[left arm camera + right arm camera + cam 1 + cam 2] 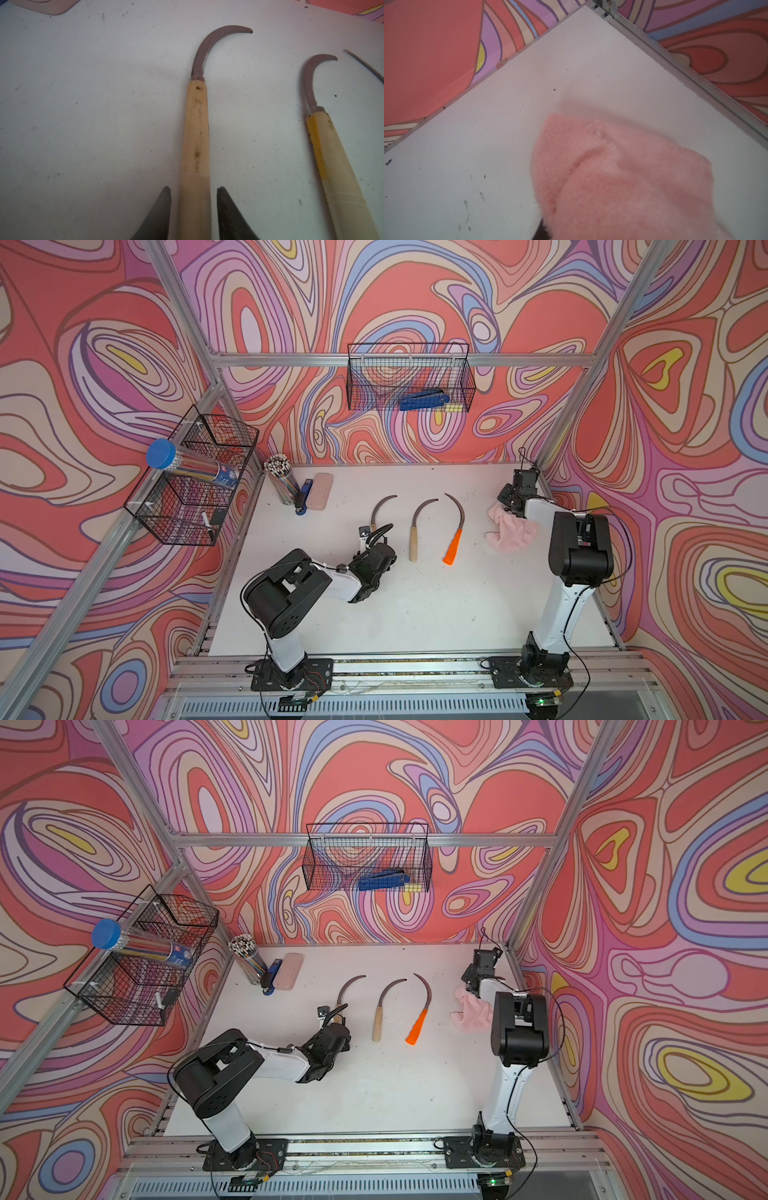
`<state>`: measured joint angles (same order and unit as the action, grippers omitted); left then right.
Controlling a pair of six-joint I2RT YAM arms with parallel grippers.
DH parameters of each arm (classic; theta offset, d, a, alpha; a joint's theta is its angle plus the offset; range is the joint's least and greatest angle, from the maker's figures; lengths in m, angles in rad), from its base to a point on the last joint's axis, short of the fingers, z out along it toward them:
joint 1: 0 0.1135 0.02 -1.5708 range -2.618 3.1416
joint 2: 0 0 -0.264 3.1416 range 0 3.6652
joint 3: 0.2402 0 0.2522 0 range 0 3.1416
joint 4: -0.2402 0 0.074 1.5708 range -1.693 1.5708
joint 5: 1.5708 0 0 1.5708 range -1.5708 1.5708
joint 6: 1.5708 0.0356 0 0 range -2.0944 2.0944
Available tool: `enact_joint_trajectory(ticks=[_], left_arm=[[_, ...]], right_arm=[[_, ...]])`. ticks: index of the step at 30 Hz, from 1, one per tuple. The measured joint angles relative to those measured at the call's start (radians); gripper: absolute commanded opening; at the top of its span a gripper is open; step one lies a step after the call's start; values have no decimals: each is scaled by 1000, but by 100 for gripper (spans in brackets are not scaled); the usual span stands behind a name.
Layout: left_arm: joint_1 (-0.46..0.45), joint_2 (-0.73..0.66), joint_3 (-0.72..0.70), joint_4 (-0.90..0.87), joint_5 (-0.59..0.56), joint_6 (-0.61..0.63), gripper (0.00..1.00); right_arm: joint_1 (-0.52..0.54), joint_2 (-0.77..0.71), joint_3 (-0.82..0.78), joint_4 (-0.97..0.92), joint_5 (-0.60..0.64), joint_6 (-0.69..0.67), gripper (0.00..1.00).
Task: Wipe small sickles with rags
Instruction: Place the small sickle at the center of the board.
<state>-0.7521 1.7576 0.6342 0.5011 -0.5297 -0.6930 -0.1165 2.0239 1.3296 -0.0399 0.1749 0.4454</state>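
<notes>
Three small sickles lie side by side on the white table point(415, 614). The left one point(380, 510) has a pale wooden handle point(196, 128), and my left gripper point(194, 189) straddles that handle's end, open, with a gap on each side. The middle sickle point(414, 531) is also wooden-handled point(328, 155). The right sickle point(454, 543) has an orange handle. My right gripper point(509, 510) sits at the table's far right, shut on the pale pink rag point(511, 533). The rag point(623, 176) hangs over and hides its jaws.
A pink oblong case point(319, 491), a blue stapler point(303, 497) and a cup of pencils point(281, 483) stand at the back left. A wire basket point(195, 485) hangs on the left wall, another point(411, 377) on the back wall. Aluminium rails edge the table.
</notes>
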Motion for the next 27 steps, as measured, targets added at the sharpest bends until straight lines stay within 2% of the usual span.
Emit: enact_joint_trajectory(ticks=[4,9,10,15,18,22,24,25,27], left_arm=[[0,-4,-10,16,2,-7,65],[0,-58,-33,3,4,-21,97],[0,-77,-37,-4,5,-26,100],[0,-248,-50,-79,5,-42,100],[0,-354,-59,-126,5,-53,100],[0,-494,-59,-255,3,-64,100],[0,-578,-49,-345,-7,-64,100],[0,-620,-37,-389,-15,-63,100],[2,-695,4,-478,-33,-60,100]], right_arm=[[0,0,0,1,-1,0,1],[0,6,0,2,-8,-2,1],[0,8,0,2,-10,-3,2],[0,19,0,3,-45,-7,6],[0,21,0,3,-72,-6,18],[0,10,-48,58,-111,6,56],[0,-18,-116,101,-128,10,67],[0,-37,-152,117,-135,14,95],[0,-71,-186,109,-138,28,98]])
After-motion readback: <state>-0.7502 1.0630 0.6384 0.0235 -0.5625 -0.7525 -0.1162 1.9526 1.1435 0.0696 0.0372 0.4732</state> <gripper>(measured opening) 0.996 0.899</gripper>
